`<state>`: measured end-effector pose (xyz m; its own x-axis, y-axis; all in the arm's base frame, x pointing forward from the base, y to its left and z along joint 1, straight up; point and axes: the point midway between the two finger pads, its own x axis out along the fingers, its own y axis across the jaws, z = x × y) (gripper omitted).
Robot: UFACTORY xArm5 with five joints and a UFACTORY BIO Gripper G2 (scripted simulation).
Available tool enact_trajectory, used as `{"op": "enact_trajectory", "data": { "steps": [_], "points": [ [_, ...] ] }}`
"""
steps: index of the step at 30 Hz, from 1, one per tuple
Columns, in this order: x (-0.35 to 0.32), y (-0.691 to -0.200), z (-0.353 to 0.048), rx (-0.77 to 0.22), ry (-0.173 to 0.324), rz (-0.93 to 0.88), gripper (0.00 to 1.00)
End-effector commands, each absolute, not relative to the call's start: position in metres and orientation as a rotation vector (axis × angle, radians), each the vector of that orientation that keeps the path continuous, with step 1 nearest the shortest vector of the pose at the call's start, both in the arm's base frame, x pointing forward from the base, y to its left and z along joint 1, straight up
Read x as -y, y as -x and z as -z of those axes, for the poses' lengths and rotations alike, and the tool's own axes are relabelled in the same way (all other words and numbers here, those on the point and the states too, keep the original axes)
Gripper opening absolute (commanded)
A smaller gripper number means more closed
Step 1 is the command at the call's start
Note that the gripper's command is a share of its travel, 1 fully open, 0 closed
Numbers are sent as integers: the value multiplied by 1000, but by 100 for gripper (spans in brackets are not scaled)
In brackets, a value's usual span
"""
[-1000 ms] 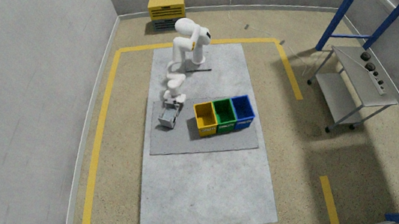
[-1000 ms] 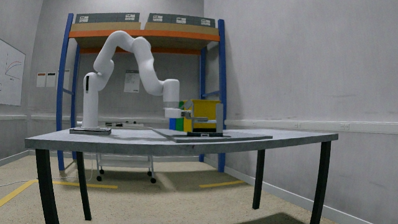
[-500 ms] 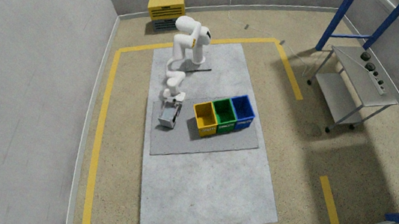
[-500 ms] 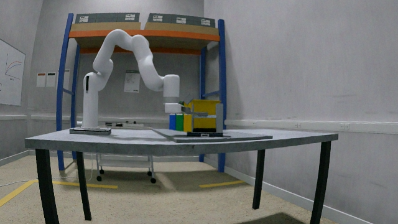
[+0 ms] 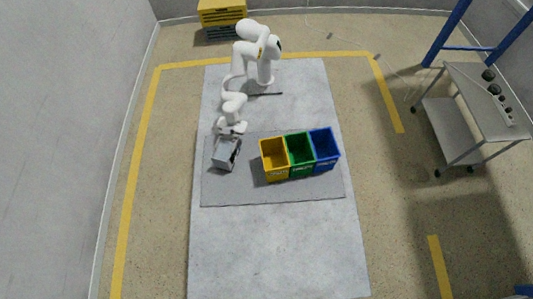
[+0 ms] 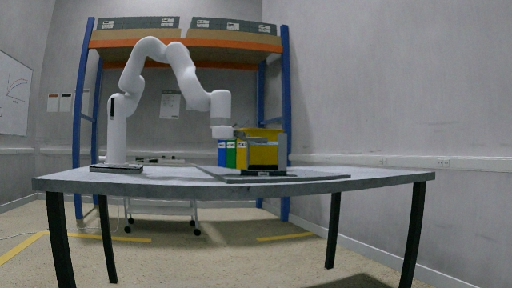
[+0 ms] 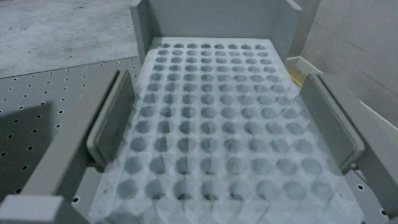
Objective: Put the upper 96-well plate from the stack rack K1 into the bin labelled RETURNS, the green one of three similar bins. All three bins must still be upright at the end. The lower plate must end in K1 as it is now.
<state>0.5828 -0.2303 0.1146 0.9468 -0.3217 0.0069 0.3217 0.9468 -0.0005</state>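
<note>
My gripper [image 5: 229, 141] [image 6: 257, 140] [image 7: 225, 117] is shut on the long sides of the upper 96-well plate [image 5: 225, 151] [image 6: 264, 143] [image 7: 218, 136]. The plate is level and raised well above the base of rack K1 [image 6: 282, 152] [image 7: 215, 19]; its far end is beside the rack's end wall, below that wall's top. The lower plate cannot be told clearly under it. The green bin [image 5: 300, 152] [image 6: 230, 155] stands upright between the yellow bin [image 5: 275, 158] [image 6: 241, 156] and the blue bin [image 5: 325, 147] [image 6: 222, 155], both upright. The bins' labels are too small to read.
The rack and bins stand on a dark perforated board [image 5: 301, 191] [image 7: 30, 102] on the table [image 5: 278, 254] [image 6: 360, 173]. The three bins stand side by side in a row, to the right of the rack in the top view, the yellow one nearest it.
</note>
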Motion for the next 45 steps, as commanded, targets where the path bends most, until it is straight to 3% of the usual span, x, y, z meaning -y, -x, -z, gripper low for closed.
{"op": "enact_trajectory", "data": {
  "steps": [1, 45],
  "points": [
    [230, -584, -123, 14, 6, 322, 0],
    [230, -584, -189, 14, 6, 322, 0]
  ]
}}
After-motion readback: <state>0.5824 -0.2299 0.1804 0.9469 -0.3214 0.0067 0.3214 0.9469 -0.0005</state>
